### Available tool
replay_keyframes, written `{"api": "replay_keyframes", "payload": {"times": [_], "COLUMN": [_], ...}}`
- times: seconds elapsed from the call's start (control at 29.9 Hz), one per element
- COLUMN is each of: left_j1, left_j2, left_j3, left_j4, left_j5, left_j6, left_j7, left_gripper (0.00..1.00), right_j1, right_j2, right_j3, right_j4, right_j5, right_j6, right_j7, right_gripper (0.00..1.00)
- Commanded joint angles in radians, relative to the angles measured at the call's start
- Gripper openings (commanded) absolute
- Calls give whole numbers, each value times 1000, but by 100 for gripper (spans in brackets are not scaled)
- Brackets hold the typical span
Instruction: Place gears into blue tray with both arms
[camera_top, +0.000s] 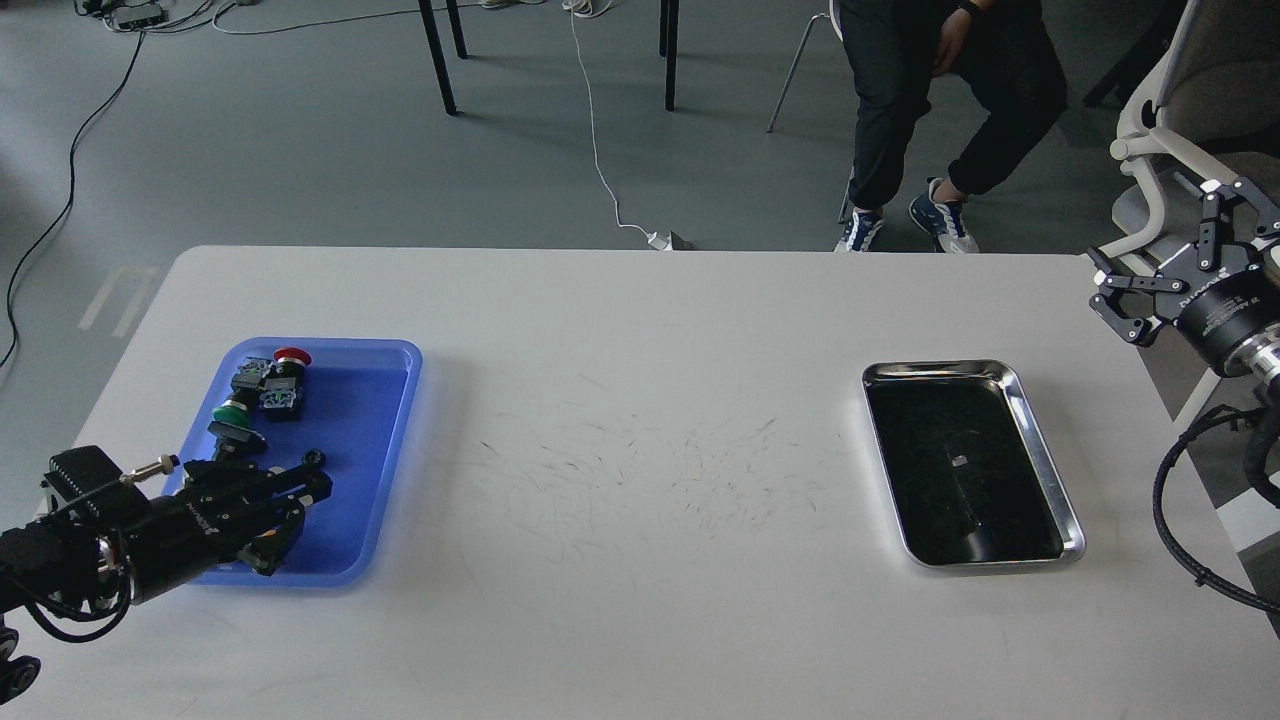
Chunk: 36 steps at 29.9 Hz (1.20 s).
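Hovering over the blue tray, your left gripper shows no readable jaws; right gripper wide, far beyond it; one gear visible.

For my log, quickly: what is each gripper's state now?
Left gripper: over the blue tray, state cannot be told.
Right gripper: open, holding nothing.

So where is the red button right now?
In the head view, the red button is on the left side of the table, at the far end of the blue tray, just beyond the green button.
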Motion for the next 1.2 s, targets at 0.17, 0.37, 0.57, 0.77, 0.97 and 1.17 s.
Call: {"api": "replay_keyframes", "payload": {"times": [0.17, 0.37, 0.57, 0.77, 0.97, 1.17], "left_j1": [-2, -9, -164, -415, -563, -644], "left_j2": [-19, -4, 55, -60, -304, -548], "left_j3": [0, -8, -57, -61, -64, -63], "left_j4": [30, 13, -64, -18, 290, 804], "left_j5": [-3, -70, -208, -662, -1283, -1695], "left_j6": [0, 2, -20, -130, -332, -739], "left_j7": [0, 0, 0, 93, 137, 134], "left_gripper": [43, 80, 86, 93, 94, 95], "right_j1": [0, 1, 17, 33, 64, 40], "right_j2": [0, 0, -3, -37, -23, -18], "right_j3": [2, 9, 28, 43, 41, 60], "right_j4": [0, 1, 50, 171, 192, 236], "right_j5": [0, 0, 0, -1, -1, 3], "right_j6": [0, 0, 0, 0, -35, -99], "right_j7": [0, 0, -6, -8, -11, -9], "right_gripper": [94, 94, 94, 94, 94, 94]}}
